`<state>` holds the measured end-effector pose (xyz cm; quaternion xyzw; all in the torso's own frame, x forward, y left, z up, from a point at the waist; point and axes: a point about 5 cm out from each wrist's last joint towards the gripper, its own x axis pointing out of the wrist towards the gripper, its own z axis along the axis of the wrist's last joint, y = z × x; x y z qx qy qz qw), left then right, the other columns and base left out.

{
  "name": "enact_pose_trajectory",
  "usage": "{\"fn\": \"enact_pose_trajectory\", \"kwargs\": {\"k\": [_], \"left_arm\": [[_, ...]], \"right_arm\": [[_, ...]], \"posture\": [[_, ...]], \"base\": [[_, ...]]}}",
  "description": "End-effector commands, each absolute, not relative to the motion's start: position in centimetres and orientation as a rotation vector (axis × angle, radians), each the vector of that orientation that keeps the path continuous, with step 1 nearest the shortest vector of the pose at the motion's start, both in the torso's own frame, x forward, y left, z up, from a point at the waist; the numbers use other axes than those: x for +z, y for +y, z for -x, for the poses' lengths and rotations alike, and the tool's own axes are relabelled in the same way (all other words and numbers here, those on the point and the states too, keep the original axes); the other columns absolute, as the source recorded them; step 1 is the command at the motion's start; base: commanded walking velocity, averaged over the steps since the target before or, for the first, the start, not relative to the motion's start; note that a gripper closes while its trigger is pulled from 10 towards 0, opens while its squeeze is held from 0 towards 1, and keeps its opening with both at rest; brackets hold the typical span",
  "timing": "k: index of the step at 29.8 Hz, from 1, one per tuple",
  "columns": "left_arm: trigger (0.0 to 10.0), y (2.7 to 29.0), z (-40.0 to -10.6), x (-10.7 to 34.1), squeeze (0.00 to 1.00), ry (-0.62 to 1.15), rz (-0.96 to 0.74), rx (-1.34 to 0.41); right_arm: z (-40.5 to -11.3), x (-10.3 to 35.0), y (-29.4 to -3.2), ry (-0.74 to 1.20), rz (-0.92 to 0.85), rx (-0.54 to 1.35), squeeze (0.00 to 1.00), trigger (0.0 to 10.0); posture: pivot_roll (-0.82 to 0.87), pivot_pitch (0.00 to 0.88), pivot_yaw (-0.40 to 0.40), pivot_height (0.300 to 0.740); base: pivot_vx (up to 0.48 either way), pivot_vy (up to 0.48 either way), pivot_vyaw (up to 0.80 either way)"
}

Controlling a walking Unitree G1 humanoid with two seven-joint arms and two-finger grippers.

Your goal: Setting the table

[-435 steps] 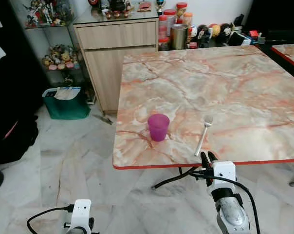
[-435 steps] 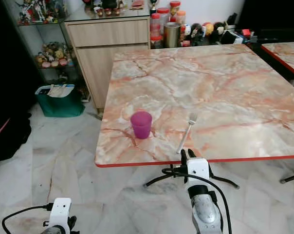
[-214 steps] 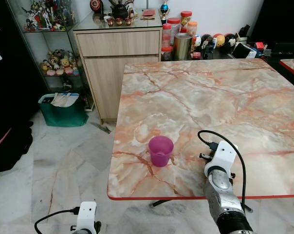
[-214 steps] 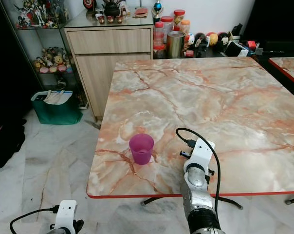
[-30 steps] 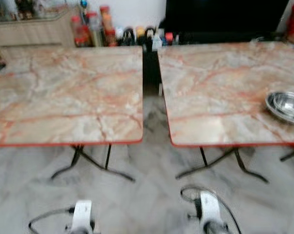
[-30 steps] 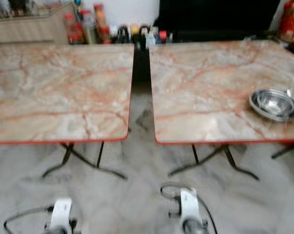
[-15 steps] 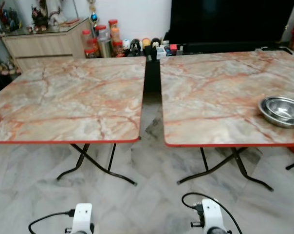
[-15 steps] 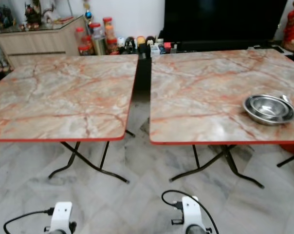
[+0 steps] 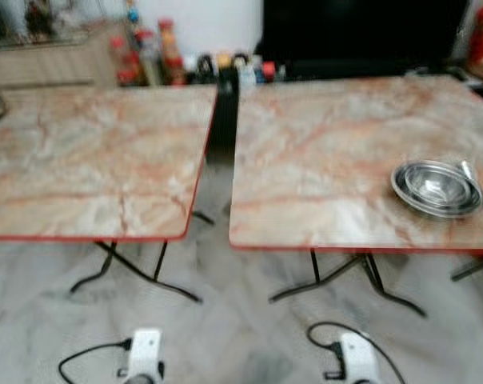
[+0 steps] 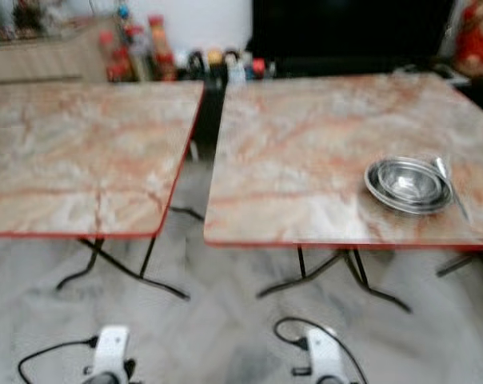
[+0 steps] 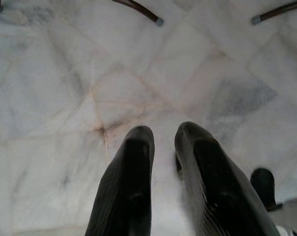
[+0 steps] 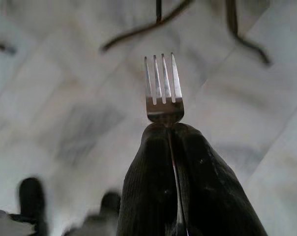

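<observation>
Right gripper (image 12: 169, 129) clamps a fork (image 12: 163, 88), tines sticking out past the fingertips, low over the marble floor (image 11: 65, 98), short of the right-hand table (image 9: 329, 160). Steel bowls (image 9: 436, 187) sit near the middle of that table's front edge. Left gripper (image 11: 162, 135) hangs empty, fingers slightly apart.

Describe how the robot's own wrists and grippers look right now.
Each wrist ends in a white housing, left and right, with a looping black cable. The left gripper and right gripper each have two long, rounded black fingers.
</observation>
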<state>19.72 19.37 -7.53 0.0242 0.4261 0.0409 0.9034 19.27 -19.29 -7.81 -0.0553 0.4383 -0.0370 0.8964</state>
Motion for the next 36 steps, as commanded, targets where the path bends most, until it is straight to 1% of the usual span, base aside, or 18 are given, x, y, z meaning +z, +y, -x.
{"fn": "enact_pose_trajectory", "kwargs": {"k": [1,3,12,28,36], "left_arm": [[10.0,19.73,-19.32,-7.69,0.0,0.896,-0.059,0.086],[10.0,19.69,-19.31,-7.7,0.0,0.895,-0.057,0.085],[10.0,19.76,-19.33,-7.67,0.0,0.894,-0.057,0.086],[10.0,19.8,-19.4,-7.65,0.0,0.897,-0.055,0.084],[10.0,19.96,-19.27,-7.69,0.0,0.901,-0.056,0.092]], "right_arm": [[-19.3,-7.9,-18.43,0.906,0.098,-0.064,0.0,10.0],[-19.27,-7.91,-18.51,0.907,0.076,-0.083,0.0,10.0],[-19.18,-8.0,-18.35,0.919,0.073,-0.074,0.0,10.0],[-19.05,-8.06,-18.29,0.92,0.082,-0.07,0.0,10.0],[-18.6,-8.25,-18.43,0.926,0.091,-0.064,0.0,10.0]], "posture": [[-0.08,0.0,0.033,0.728],[-0.08,0.0,0.033,0.728],[-0.08,0.0,0.032,0.728],[-0.08,0.0,0.035,0.728],[-0.08,0.0,0.038,0.728]], "base": [[0.255,-0.394,0.0],[0.255,-0.398,0.0],[0.256,-0.397,-0.6],[0.254,-0.388,0.0],[0.0,0.0,0.0]]}}
